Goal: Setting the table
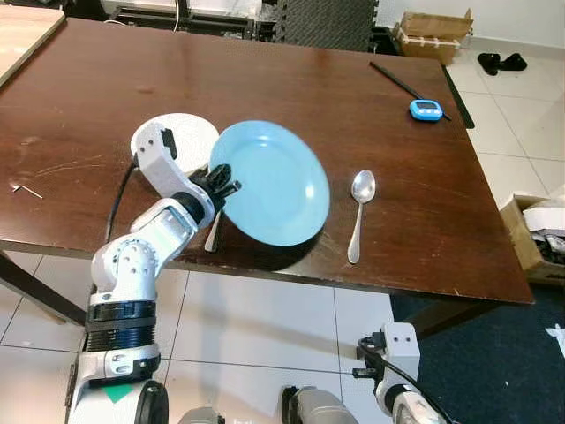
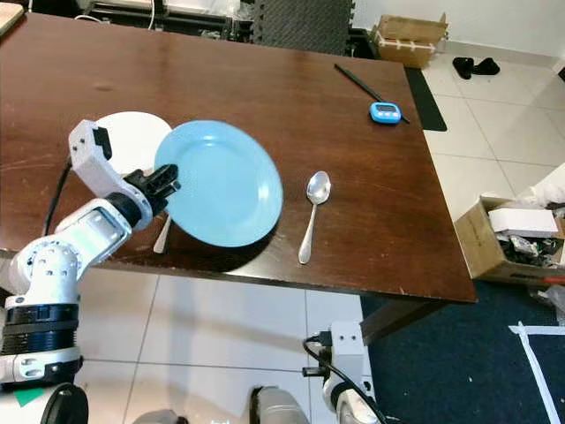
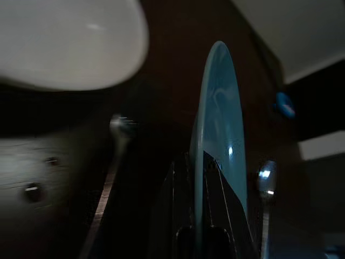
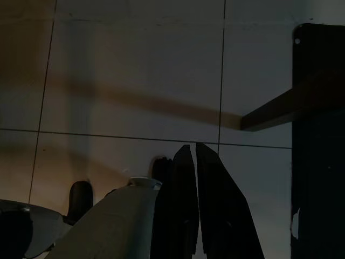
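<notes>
Plate (image 1: 272, 184), light blue, sits tilted above the near edge of the brown table (image 1: 380, 132), pinched at its left rim by my left gripper (image 1: 226, 189). I want it lowered flat between the fork (image 1: 213, 233) on its left and the spoon (image 1: 359, 212) on its right, touching neither, before I let go. My right gripper (image 4: 195, 162) hangs well above the floor, fingers together.

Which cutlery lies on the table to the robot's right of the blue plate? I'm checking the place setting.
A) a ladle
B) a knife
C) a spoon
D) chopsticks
C: a spoon lies on the table just right of the blue plate, which the left gripper holds tilted.
</notes>
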You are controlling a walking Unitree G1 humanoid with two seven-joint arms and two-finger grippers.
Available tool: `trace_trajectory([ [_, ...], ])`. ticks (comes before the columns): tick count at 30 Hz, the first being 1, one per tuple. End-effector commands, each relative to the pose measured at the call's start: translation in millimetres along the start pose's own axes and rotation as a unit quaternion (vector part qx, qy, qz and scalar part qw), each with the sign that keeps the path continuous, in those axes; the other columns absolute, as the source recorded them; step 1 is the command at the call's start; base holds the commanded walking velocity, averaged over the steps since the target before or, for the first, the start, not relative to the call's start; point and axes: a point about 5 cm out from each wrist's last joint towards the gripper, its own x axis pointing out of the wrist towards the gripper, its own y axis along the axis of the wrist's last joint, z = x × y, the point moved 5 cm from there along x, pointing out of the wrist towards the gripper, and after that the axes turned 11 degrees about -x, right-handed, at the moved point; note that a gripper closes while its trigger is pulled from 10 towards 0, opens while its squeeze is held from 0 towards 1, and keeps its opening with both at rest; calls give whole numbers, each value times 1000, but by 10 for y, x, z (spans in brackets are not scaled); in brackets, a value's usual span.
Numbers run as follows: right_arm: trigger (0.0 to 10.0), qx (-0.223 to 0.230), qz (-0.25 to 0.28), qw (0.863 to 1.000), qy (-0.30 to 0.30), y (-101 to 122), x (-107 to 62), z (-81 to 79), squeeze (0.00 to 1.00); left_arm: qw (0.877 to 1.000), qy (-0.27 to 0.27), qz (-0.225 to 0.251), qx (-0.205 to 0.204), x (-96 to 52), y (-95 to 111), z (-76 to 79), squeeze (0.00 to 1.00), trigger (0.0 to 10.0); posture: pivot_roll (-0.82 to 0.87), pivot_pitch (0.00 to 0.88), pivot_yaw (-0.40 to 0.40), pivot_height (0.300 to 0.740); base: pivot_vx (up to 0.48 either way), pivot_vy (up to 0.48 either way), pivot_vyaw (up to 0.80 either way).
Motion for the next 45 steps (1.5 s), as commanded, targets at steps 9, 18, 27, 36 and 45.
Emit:
trace_trajectory([
  [9, 10000, -3, -9, 1000, 1, -45, -16, 8, 0, 997, 33, -38, -50, -12, -210, -177, 0, 10000, 26, 105, -25, 740, 0, 0, 0],
  [18, 10000, -5, -9, 1000, 0, -52, -23, 31, 0, 996, 29, -63, -54, 46, -421, -162, 0, 10000, 26, 105, -25, 740, 0, 0, 0],
  [27, 10000, -7, -7, 1000, 0, -44, -23, 39, 0, 997, 19, -61, -38, 111, -470, -106, 0, 10000, 13, 102, -25, 740, 0, 0, 0],
  [36, 10000, -7, -6, 1000, 1, -30, -16, 39, 0, 998, 23, -55, -32, 143, -487, -158, 0, 10000, 8, 101, -26, 740, 0, 0, 0],
  [45, 10000, -7, -6, 1000, 1, -30, -15, 35, 0, 998, 18, -51, -30, 145, -463, -154, 1000, 10000, 10, 106, -26, 740, 0, 0, 0],
])
